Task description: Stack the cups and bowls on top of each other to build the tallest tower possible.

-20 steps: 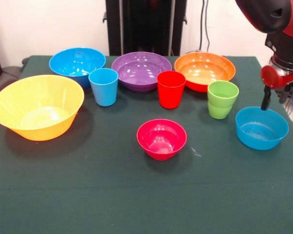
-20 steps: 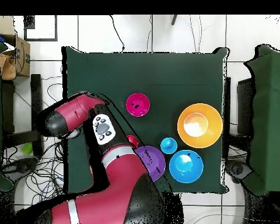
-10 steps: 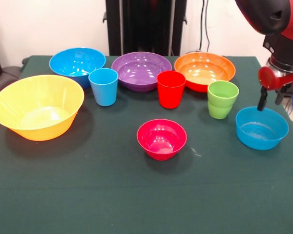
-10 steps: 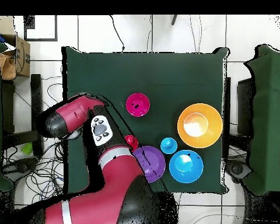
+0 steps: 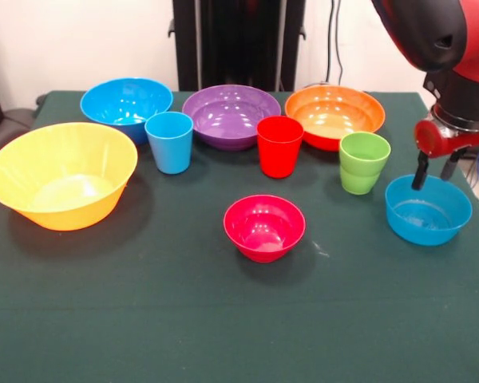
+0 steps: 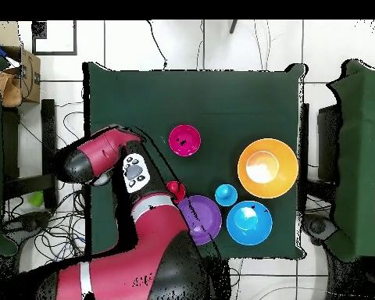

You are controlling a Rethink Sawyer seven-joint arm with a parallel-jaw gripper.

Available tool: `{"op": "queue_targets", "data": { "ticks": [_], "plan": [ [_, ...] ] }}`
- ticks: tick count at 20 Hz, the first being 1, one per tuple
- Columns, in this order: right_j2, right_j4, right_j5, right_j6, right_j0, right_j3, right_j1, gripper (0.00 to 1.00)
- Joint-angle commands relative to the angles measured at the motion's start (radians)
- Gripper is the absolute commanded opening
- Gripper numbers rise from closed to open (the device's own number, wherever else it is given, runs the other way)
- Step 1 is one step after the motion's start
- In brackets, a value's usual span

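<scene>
My gripper (image 5: 433, 175) hangs open over the far rim of the small blue bowl (image 5: 428, 211) at the right, holding nothing. Left of it stands the green cup (image 5: 363, 163). The back row holds the large blue bowl (image 5: 126, 104), purple bowl (image 5: 231, 116) and red-orange bowl (image 5: 334, 114). In front of them are the light blue cup (image 5: 169, 142) and red cup (image 5: 279, 146). The yellow-orange bowl (image 5: 61, 174) sits at the left and the small magenta bowl (image 5: 264, 227) in the middle. No tower shows: each piece stands alone. From overhead my arm (image 6: 128, 168) hides the gripper.
A dark green cloth (image 5: 144, 319) covers the table, bare along its near half. In the overhead view a cardboard box (image 6: 23, 74) sits off the table's corner, and cables lie on the floor beside my arm.
In the front view my gripper has moved left and lower, from beside the small blue bowl to over its far rim. No cup or bowl has moved.
</scene>
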Motion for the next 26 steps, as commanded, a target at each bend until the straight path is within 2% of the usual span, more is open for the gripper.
{"op": "queue_targets", "data": {
  "ticks": [1,26],
  "plan": [
    [-0.036,0.023,-0.053,0.157,0.025,-0.066,0.035,1.0],
    [-0.049,0.077,-0.07,0.146,0.053,-0.045,0.021,1.0]
  ]
}}
